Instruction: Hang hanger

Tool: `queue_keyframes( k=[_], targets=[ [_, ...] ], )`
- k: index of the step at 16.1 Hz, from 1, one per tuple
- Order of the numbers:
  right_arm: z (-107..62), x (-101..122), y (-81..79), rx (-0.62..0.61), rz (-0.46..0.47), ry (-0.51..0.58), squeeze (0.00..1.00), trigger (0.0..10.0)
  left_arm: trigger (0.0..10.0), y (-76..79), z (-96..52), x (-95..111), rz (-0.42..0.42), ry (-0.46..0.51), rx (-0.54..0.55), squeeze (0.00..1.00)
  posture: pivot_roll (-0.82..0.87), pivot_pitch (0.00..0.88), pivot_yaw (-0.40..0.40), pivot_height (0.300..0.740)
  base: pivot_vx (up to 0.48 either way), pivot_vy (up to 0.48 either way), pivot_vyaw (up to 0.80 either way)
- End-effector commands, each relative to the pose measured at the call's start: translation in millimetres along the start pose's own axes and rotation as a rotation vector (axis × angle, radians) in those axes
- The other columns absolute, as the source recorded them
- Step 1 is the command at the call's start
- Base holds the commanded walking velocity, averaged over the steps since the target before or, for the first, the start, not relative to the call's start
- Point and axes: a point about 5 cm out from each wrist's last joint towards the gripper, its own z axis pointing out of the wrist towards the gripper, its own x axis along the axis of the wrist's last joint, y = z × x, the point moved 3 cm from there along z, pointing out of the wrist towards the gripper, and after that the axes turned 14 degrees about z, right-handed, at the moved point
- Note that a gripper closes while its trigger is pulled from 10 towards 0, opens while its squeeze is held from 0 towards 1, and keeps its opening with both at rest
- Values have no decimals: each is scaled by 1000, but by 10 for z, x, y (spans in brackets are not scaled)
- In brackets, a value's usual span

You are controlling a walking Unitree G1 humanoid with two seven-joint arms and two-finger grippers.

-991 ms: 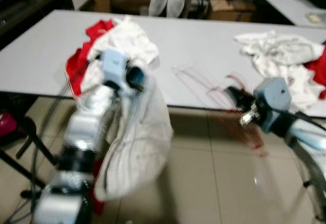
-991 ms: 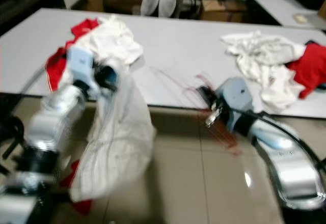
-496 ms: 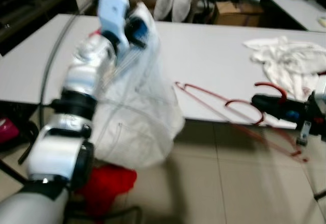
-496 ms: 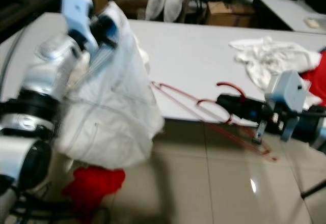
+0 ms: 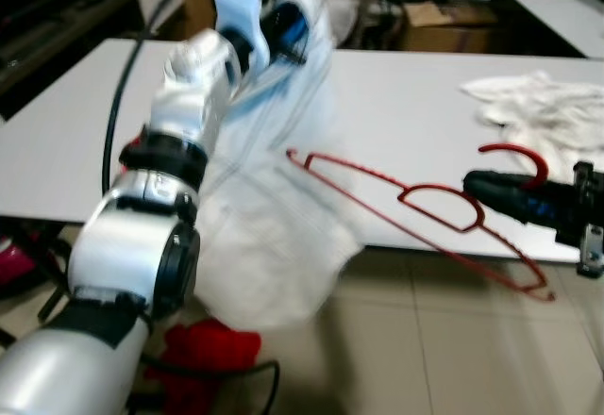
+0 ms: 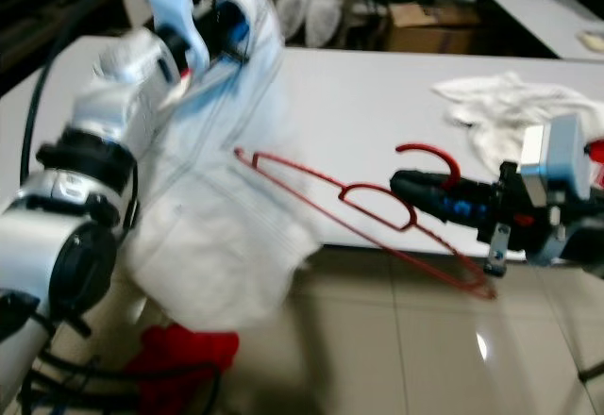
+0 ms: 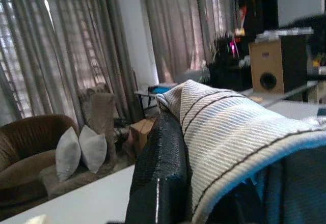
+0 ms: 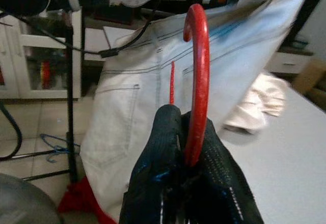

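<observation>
From the left eye view, the left gripper [image 5: 288, 28] was raised high over the white table [image 5: 396, 123], pinched shut on the top of a white striped garment [image 5: 274, 236] that hung down past the table's front edge. The red wire hanger [image 5: 415, 207] stretched across the front of the table, its hook end held by the right gripper [image 5: 491, 189], whose fingers were closed on it. A heap of white clothes [image 5: 538, 118] lay on the table's far right, and a red cloth [image 5: 203, 363] lay on the tiled floor below the garment.

In the left wrist view, one black finger [image 7: 160, 178] pressed against the striped fabric [image 7: 234, 127] draped over it, with curtains [image 7: 61, 46] and a brown armchair [image 7: 25, 142] behind.

In the right wrist view, the black fingers [image 8: 168, 183] clamped the hanger's hook [image 8: 197, 81], which stood upright, with the pale garment [image 8: 153, 102] beyond it.
</observation>
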Motion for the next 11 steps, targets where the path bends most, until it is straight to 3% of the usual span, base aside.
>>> queue_keyframes(
  k=[1,4,5,8,11],
  targets=[
    [60,17,-25,6,-24,0,0,10000,10000,-41,56,351,14,124,-14,0,-201,0,46,740,360,0,0],
    [306,-116,29,4,-28,-35,0,10000,10000,211,66,614,-3,227,-154,0,-197,0,46,740,350,0,0],
    [323,-134,71,-16,-34,-44,0,10000,10000,232,55,650,-11,242,-167,0,-194,0,43,740,337,0,0],
    [450,-97,511,-214,-134,-68,0,10000,10000,325,-71,940,-75,346,-244,0,-181,0,27,740,336,0,0],
    [546,268,961,-442,-225,47,0,10000,10000,147,-120,1169,-129,415,-202,0,-181,0,25,740,338,0,0]
  ],
)
